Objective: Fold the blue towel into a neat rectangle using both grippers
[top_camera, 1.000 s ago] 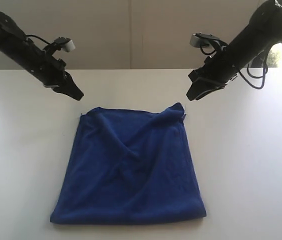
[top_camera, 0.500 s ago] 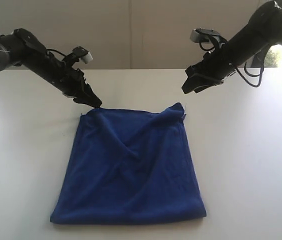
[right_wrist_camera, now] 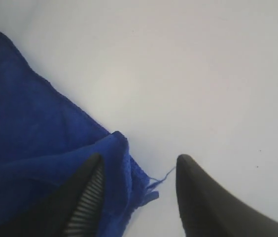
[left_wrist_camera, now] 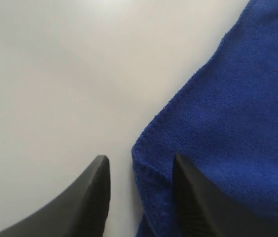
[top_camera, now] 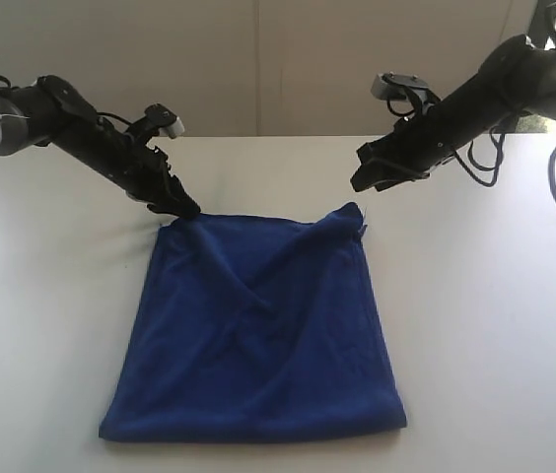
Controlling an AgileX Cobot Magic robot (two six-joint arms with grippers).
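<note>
Open and empty, left tool [top_camera: 181,209] and right tool [top_camera: 365,180] sit at two corners of the towel [top_camera: 258,325]; next, pinch each.

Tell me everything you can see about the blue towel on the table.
The deep blue, soft terry-looking towel lies on the white table, roughly square, with V-shaped creases across its middle. Its far right corner peaks up, trailing a loose thread. The black left pincer, open, straddles the far left corner; the black right pincer, open, hovers near the peaked corner, apart from it.
</note>
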